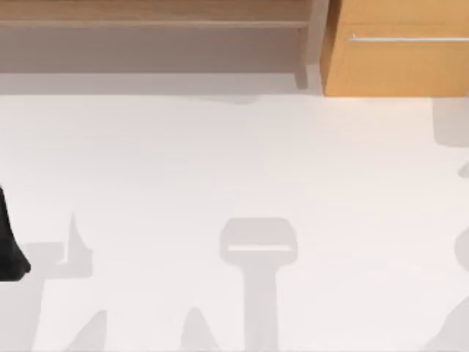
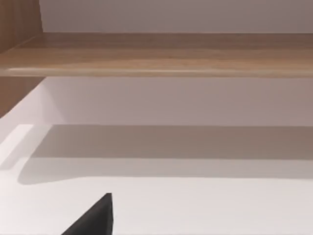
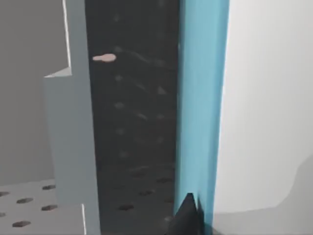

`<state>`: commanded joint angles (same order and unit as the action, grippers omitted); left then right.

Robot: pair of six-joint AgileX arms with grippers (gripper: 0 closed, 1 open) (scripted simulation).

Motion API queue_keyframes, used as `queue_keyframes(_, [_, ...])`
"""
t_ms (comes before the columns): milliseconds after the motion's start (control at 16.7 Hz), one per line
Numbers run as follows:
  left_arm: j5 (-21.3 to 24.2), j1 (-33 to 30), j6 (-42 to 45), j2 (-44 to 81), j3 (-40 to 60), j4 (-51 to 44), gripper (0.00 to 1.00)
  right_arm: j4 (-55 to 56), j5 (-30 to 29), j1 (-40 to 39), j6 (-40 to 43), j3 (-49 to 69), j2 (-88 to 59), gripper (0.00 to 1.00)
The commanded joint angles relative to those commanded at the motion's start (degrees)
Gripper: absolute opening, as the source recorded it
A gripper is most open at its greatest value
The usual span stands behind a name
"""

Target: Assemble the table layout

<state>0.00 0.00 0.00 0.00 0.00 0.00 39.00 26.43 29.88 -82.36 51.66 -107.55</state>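
Top view shows me the broad white matte tabletop spreading rightward from my left gripper, a dark tip at the table's left edge, nearer than my right arm; its opening I cannot tell.

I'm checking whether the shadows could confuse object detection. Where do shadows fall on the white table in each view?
Top view: grey arm-shaped shadows lie along the near edge of the table, a band runs under the shelf, and a patch sits below the cabinet. Left wrist view: a broad shadow band lies beneath the shelf. Right wrist view: a soft grey shadow crosses the white surface's corner.
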Motion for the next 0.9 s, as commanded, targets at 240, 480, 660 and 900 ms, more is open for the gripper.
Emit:
queue_keyframes(240, [0.0, 0.0, 0.0, 0.0, 0.0, 0.0, 1.0, -0.1, -0.1, -0.3, -0.1, 0.0, 0.0, 0.0])
queue_keyframes(480, [0.0, 0.0, 0.0, 0.0, 0.0, 0.0, 1.0, -0.4, -1.1, -1.5, -0.4, 3.9, -2.9, 0.0])
queue_keyframes(660, [0.0, 0.0, 0.0, 0.0, 0.0, 0.0, 1.0, -0.8, -2.1, -2.1, -0.7, 6.3, -5.3, 0.0])
queue_keyframes(900, [0.0, 0.0, 0.0, 0.0, 0.0, 0.0, 1.0, -0.8, -2.1, -2.1, -0.7, 6.4, -5.3, 0.08])
